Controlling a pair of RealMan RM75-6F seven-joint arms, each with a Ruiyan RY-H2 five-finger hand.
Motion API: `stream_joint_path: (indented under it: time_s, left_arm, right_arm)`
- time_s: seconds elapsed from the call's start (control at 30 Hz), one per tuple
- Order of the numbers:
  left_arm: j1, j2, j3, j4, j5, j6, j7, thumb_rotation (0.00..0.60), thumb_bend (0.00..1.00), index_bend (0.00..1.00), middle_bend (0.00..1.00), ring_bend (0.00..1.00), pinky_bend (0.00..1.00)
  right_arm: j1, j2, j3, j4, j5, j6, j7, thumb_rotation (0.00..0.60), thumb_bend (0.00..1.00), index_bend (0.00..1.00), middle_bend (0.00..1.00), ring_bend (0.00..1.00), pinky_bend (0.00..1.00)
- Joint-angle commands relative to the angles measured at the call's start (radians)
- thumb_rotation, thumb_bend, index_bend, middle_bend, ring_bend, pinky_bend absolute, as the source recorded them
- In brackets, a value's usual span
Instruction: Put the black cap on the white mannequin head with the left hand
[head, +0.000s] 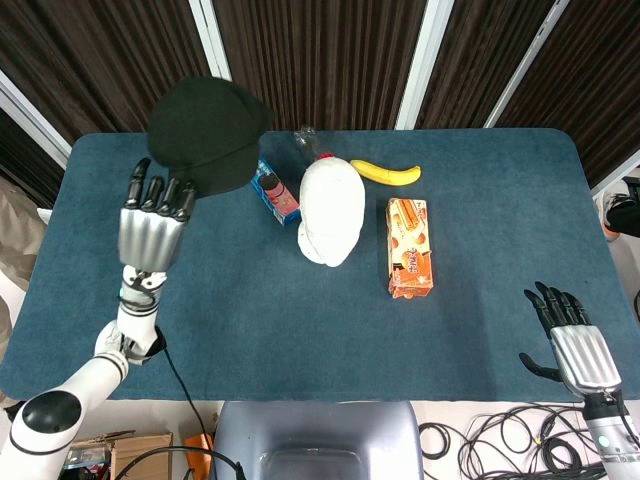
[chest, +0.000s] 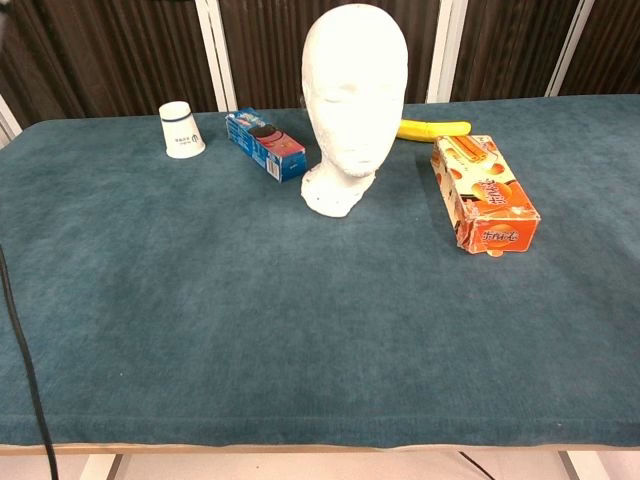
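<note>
Head view: the left hand has its fingers pinching the black cap up high. Move it toward three o'clock, slowly, over the white mannequin head, then lower it straight.

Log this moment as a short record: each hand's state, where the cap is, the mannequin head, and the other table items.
left hand: raised, holds black cap
right hand: open, holds nothing
mannequin head: upright, bare
cap placement: not yet done
other items: paper cup, blue cookie pack, banana, orange box
</note>
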Motion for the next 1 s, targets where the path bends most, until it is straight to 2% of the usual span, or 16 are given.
stream_joint_path:
  time_s: [0.03,0.27,0.53,1.0]
  left_arm:
    - [-0.054,-0.005,-0.008,-0.03,0.015,-0.053,0.047,0.6,0.6,0.73,0.76,0.64,0.38]
    - [-0.123,-0.08,-0.012,0.039,0.015,-0.133,0.061,0.6,0.61,0.73,0.76,0.64,0.38]
    - [-0.182,-0.176,0.005,0.14,0.028,-0.172,0.043,0.6,0.61,0.73,0.76,0.64,0.38]
    - [-0.19,-0.267,0.065,0.211,0.062,-0.167,0.036,0.6,0.6,0.73,0.77,0.64,0.38]
  right_arm:
    - [0.012,0.005,0.002,0.0,0.005,-0.019,0.011,0.6,0.15,0.0,0.0,0.0,0.1]
    - [0.017,0.019,0.005,0.006,0.016,-0.031,0.052,0.6,0.15,0.0,0.0,0.0,0.1]
    - [0.02,0.036,0.003,0.012,0.009,-0.032,0.1,0.6,0.15,0.0,0.0,0.0,0.1]
    - [0.002,0.062,0.0,0.028,-0.005,0.003,0.177,0.6,0.15,0.0,0.0,0.0,0.1]
